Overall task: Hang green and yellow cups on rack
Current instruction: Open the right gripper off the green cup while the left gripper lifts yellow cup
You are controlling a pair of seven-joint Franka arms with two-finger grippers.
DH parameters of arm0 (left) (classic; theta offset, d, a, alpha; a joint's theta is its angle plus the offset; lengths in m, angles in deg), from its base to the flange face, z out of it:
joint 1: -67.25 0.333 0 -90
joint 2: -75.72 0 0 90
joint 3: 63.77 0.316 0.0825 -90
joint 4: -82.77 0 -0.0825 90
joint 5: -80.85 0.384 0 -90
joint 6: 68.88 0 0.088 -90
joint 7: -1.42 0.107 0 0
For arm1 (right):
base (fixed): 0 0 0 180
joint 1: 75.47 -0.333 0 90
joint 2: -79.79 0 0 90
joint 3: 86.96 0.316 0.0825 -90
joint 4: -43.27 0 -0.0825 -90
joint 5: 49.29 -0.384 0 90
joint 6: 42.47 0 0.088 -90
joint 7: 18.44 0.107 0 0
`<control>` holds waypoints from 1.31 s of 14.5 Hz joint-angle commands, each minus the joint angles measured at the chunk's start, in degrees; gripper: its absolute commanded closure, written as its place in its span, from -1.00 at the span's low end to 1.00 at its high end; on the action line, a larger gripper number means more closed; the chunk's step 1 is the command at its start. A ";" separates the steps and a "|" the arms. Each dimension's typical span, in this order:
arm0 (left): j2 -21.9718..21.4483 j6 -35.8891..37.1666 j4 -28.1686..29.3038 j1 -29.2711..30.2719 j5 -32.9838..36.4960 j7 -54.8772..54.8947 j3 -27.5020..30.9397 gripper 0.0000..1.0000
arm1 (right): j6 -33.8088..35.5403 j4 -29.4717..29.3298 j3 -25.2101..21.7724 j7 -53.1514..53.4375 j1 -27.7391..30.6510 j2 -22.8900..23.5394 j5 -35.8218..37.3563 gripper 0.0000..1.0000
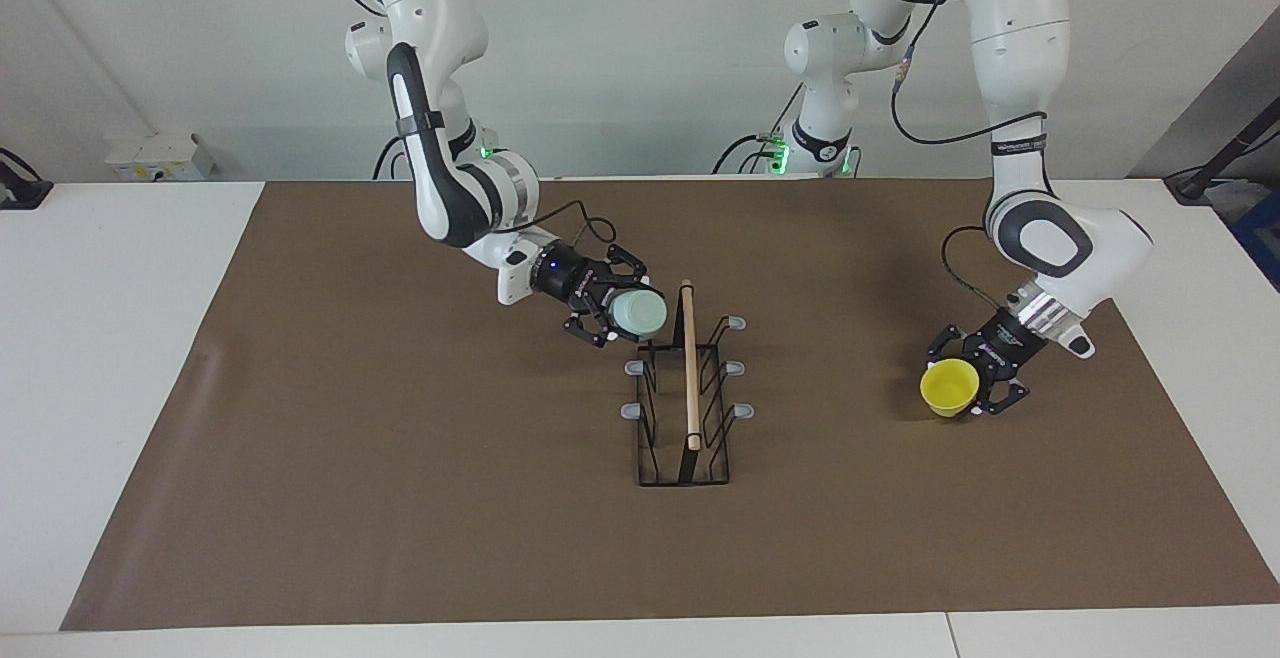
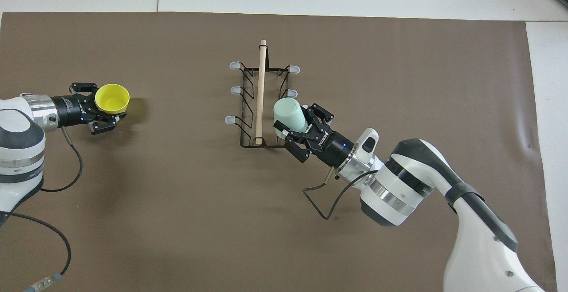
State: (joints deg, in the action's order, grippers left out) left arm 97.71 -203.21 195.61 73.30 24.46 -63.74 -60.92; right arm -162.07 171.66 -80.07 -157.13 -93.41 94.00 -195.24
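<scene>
The black wire rack (image 1: 688,408) (image 2: 261,92) with its wooden rod stands mid-table. My right gripper (image 1: 626,315) (image 2: 293,121) is shut on the pale green cup (image 1: 640,311) (image 2: 287,112). It holds the cup tilted over the rack's prong nearest the robots on the right arm's side. That prong is hidden by the cup, and contact cannot be judged. Toward the left arm's end, my left gripper (image 1: 968,379) (image 2: 104,105) is shut on the yellow cup (image 1: 947,388) (image 2: 112,97). The cup is low over the mat, mouth turned upward.
A brown mat (image 1: 400,498) (image 2: 177,221) covers the table. The rack's other grey-tipped prongs (image 1: 736,367) (image 2: 235,90) stick out on both sides. The right arm's cable (image 2: 320,199) loops over the mat. A white box (image 1: 160,156) sits at the table's edge by the wall.
</scene>
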 commanded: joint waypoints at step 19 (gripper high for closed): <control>-13.37 -0.76 -7.11 -14.64 45.08 -3.46 1.01 1.00 | -30.76 -3.50 0.23 2.09 3.96 -10.33 14.17 -1.00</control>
State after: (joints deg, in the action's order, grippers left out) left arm 86.46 -204.06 187.33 62.41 61.22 -63.86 -60.84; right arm -189.78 168.39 -80.18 -158.73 -90.62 85.41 -186.39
